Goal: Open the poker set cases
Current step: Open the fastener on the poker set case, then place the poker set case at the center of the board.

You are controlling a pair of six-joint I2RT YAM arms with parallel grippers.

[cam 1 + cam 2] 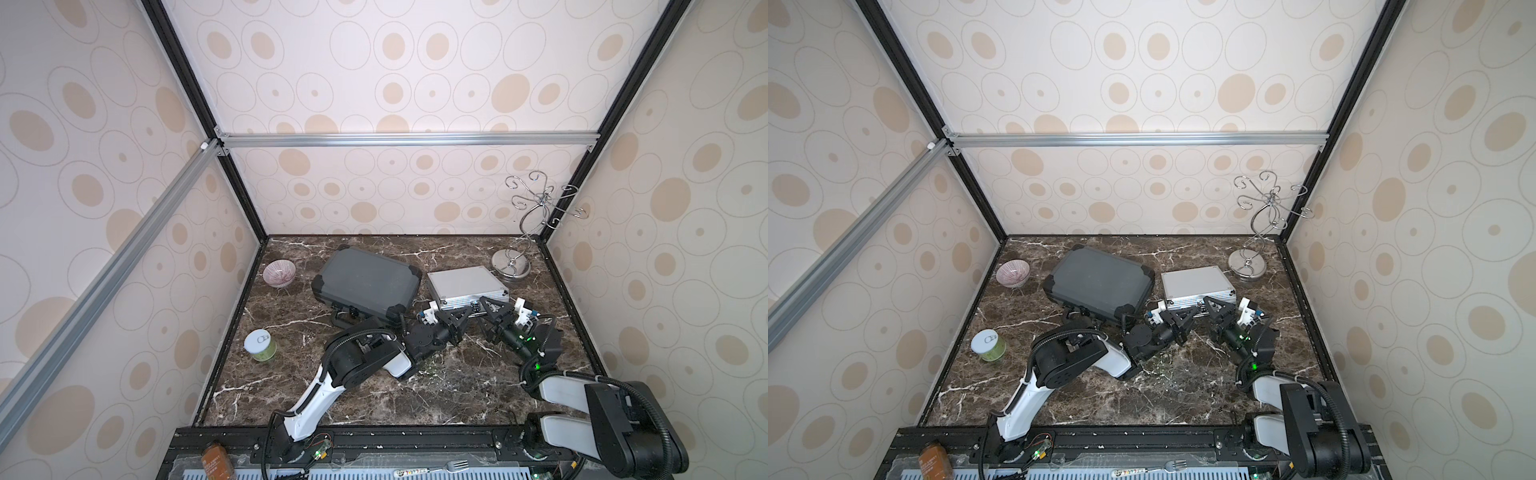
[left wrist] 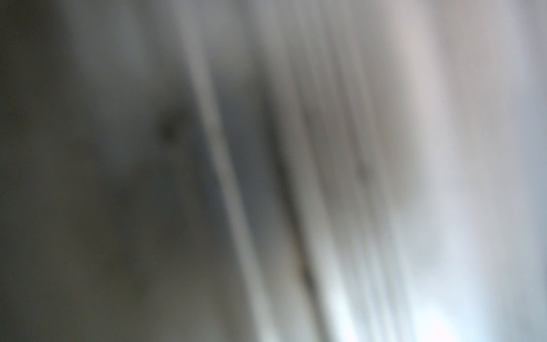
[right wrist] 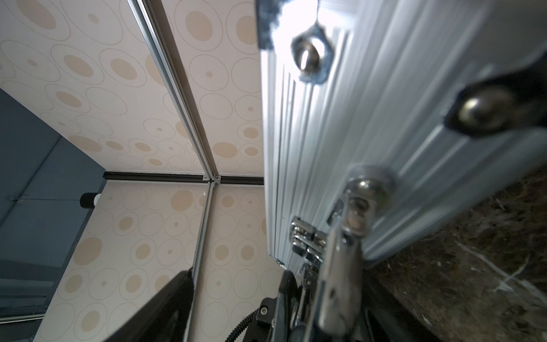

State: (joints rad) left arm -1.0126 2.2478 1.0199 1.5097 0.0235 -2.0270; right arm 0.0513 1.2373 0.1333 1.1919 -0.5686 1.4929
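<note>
Both cases lie shut. The silver case (image 1: 465, 284) sits right of centre in both top views, with the dark grey case (image 1: 365, 282) just beside it on the left.

The left gripper (image 1: 469, 311) is pressed together at the silver case's front wall. The right gripper (image 1: 490, 305) is spread at a chrome latch (image 3: 307, 239).

**Risks**
- The grippers are crowded and could clash.
- A push could slide the case back into the wire stand (image 1: 511, 266).

**Open room:** the lower marble tabletop (image 1: 415, 395) is open, and the bowl (image 1: 279, 272) is well apart.

The silver case (image 1: 463, 280) is ribbed shiny metal, the dark grey case (image 1: 365, 276) matt, the table (image 1: 436, 386) veined marble.
</note>
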